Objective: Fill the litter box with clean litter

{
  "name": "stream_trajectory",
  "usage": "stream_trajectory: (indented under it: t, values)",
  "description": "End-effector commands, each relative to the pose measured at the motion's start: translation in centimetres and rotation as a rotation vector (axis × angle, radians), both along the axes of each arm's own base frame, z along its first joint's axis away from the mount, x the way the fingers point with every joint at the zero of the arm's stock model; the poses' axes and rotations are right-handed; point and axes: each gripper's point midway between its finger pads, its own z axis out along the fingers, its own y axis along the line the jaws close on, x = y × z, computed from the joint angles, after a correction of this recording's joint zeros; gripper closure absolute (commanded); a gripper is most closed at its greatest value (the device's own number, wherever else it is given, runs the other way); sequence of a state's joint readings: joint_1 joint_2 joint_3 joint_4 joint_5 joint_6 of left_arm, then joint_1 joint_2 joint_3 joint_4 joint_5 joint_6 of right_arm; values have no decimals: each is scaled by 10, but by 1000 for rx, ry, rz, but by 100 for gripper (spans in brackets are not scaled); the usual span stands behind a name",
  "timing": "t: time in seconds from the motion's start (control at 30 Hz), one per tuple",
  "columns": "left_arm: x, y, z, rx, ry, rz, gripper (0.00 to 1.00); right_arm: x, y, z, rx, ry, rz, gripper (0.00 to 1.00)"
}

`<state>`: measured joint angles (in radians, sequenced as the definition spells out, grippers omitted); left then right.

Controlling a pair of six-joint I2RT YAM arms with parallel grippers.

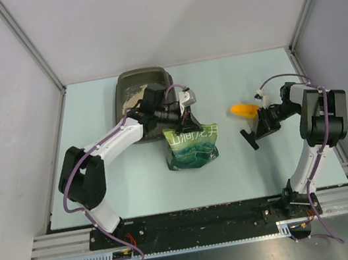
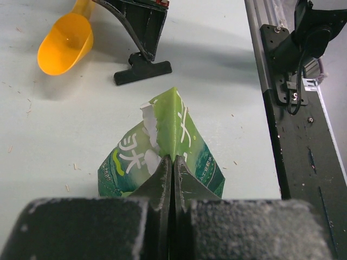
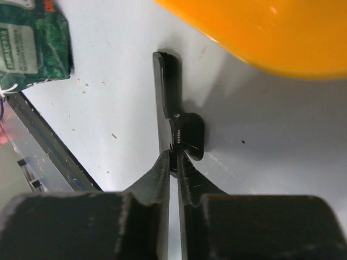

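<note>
The litter box [image 1: 145, 77] sits at the back left, with pale clean litter [image 1: 134, 97] showing inside behind my left arm. My left gripper [image 1: 183, 123] [image 2: 173, 161] is shut on the top edge of the green pouch [image 1: 192, 147] [image 2: 162, 142], which lies in front of the box. To the right, my right gripper [image 1: 259, 130] [image 3: 177, 157] is shut on the tab of a black clip [image 1: 250, 139] [image 3: 172, 111] [image 2: 142, 70] resting on the table. An orange scoop [image 1: 244, 111] [image 2: 64, 43] [image 3: 282, 32] lies just behind the clip.
Grey walls enclose the pale table [image 1: 232, 80] on three sides. A black rail [image 1: 202, 218] runs along the near edge by the arm bases. Small litter crumbs speckle the surface around the pouch.
</note>
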<state>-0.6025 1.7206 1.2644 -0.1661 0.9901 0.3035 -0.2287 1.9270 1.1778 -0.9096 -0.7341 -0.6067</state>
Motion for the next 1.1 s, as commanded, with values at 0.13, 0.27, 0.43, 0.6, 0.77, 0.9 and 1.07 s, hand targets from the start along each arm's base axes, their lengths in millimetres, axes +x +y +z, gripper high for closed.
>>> stream_trajectory:
  t: [0.13,0.27,0.43,0.6,0.77,0.9,1.07]
  values:
    - [8,-8,9,-18,-23,10,100,13,3,27,-1,-119,85,100]
    - [11,-8,8,-19,-22,9,100,5,7,79,-38,-284,161,100]
    - [8,-10,11,-36,-10,-18,100,-12,40,147,-78,-611,381,100]
    - [8,-11,17,-56,-13,-39,100,-47,90,175,-96,-759,643,100]
    - [7,-13,18,-64,-5,-55,100,-58,112,176,-96,-771,720,100]
    - [4,-11,19,-68,4,-59,100,-46,121,177,-121,-812,721,100]
    - [1,-10,17,-65,16,-62,100,-23,138,179,-123,-845,653,100]
